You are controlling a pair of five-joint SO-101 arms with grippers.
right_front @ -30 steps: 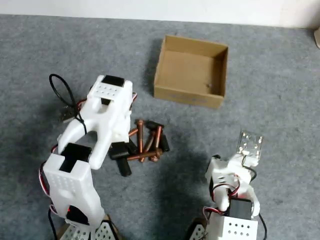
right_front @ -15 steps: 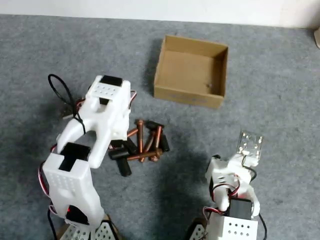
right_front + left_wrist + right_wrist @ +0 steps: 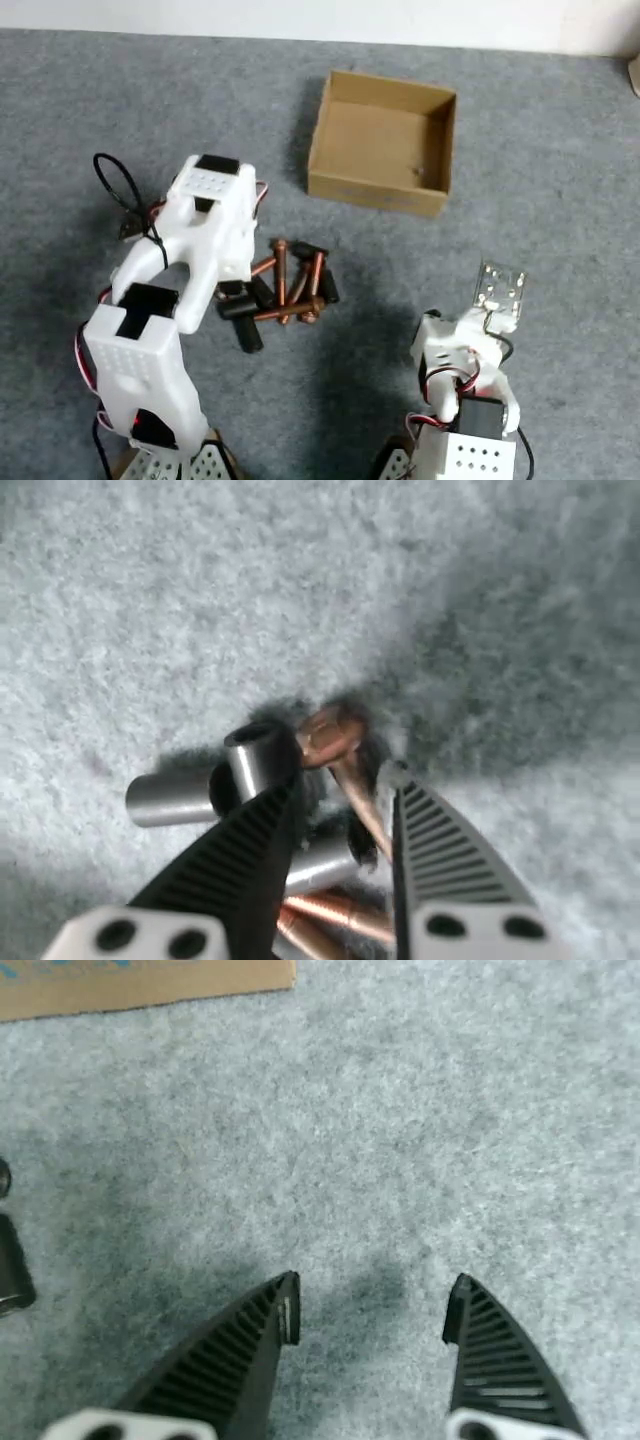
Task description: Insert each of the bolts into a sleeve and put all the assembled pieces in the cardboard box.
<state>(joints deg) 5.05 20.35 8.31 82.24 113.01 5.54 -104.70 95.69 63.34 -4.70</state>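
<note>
Pickup step: left gripper [image 3: 342,780], jaws apart, straddles what seems a bolt [image 3: 328,738], needs clean closing; right gripper [image 3: 375,1283] idle, jaws apart.

The high view looks steeply down from overhead, wide over the grey mat [image 3: 560,200], cardboard box [image 3: 380,140] and bolt-and-sleeve pile [image 3: 285,285]. The left wrist view sits close over that pile. The right wrist view faces mat and 1 wall of the box.

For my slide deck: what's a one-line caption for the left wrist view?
Left gripper open around a copper bolt, sleeve alongside, on grey carpet.
</note>
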